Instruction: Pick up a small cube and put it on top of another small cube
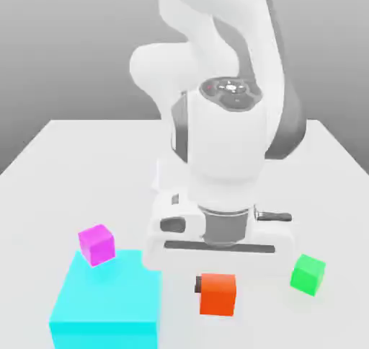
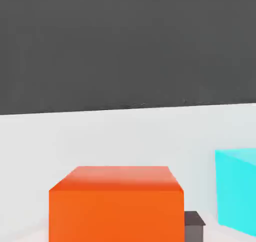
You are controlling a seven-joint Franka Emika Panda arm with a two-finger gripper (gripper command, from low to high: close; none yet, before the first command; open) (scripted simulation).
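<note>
One white table (image 1: 65,160), grey backdrop.

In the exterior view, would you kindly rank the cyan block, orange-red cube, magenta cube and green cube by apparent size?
1. Cyan block, clearly largest.
2. Orange-red cube, magenta cube and green cube: all look alike; differing camera distance makes ranking them unsure.

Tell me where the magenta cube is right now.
In the exterior view the magenta cube sits at lower left, at the far corner of the large cyan block, left of the orange-red cube.
</note>
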